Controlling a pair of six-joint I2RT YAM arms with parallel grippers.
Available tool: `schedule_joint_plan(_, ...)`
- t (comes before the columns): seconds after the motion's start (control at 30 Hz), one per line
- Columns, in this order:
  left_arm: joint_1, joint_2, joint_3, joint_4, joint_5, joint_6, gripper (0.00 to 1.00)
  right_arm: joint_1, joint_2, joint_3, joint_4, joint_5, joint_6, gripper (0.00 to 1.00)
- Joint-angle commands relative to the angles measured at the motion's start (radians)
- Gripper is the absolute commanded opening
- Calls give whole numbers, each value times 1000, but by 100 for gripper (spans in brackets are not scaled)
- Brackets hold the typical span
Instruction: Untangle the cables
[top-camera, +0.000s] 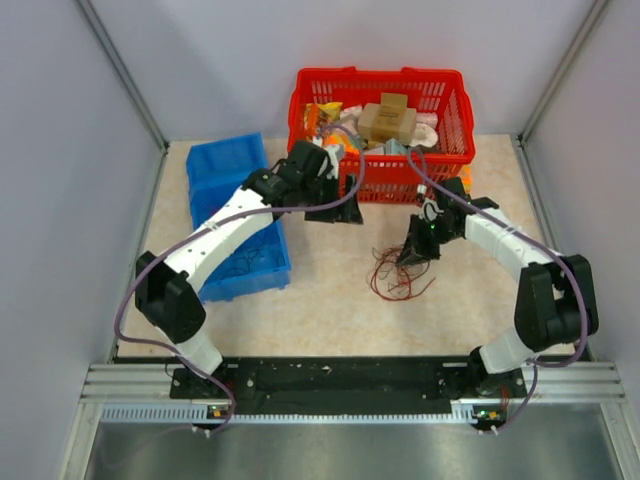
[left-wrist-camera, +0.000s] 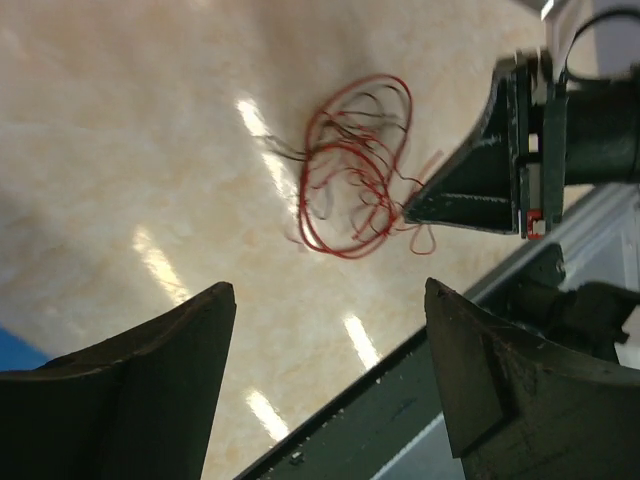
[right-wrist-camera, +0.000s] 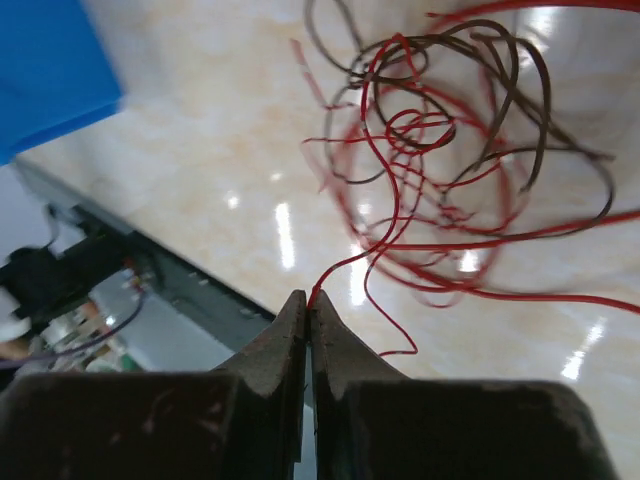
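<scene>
The cables (top-camera: 397, 275) are a loose bundle of thin red and black wires on the beige table, right of centre. They also show in the left wrist view (left-wrist-camera: 355, 170) and the right wrist view (right-wrist-camera: 450, 170). My right gripper (right-wrist-camera: 309, 298) is shut on one red wire, pinched at the fingertips; it sits at the bundle's upper right edge in the top view (top-camera: 415, 255). My left gripper (top-camera: 335, 212) is open and empty, hovering to the upper left of the bundle, apart from it. Its jaws stand wide apart in the left wrist view (left-wrist-camera: 330, 295).
A red basket (top-camera: 440, 95) full of mixed items stands at the back. A blue bin (top-camera: 225, 165) lies at the left under my left arm, with dark wires in it. The table's front rail (top-camera: 340, 380) runs along the near edge.
</scene>
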Motion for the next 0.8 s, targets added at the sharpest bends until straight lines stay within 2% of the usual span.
schedule_joint_plan(0.0,-75,-74,-108,214,221,-10,81,29,-145,79,191,-317,143,0)
schedule_joint_plan(0.07,-120,-93,-142,292,233,-16,77,29,-167,91,223,-359,227,0)
schedule_joint_plan(0.13,-146,-99,-136,312,218,2,68,24,-167,91,262,-411,335,0)
schedule_joint_plan(0.2,-155,-99,-131,314,203,11,64,20,-158,91,273,-422,417,0)
schedule_joint_plan(0.27,-163,-107,-152,338,198,11,63,15,-152,83,286,-436,497,0)
schedule_joint_plan(0.4,-191,-134,-231,444,183,-22,69,4,-171,63,341,-440,648,0)
schedule_joint_plan(0.5,-198,-116,-228,446,152,-33,61,-2,-196,40,375,-443,737,0)
schedule_joint_plan(0.63,-198,-93,-214,432,158,-38,56,-5,-236,0,447,-450,827,0)
schedule_joint_plan(0.77,-198,-79,-199,437,145,-38,33,-8,-273,-21,460,-445,841,0)
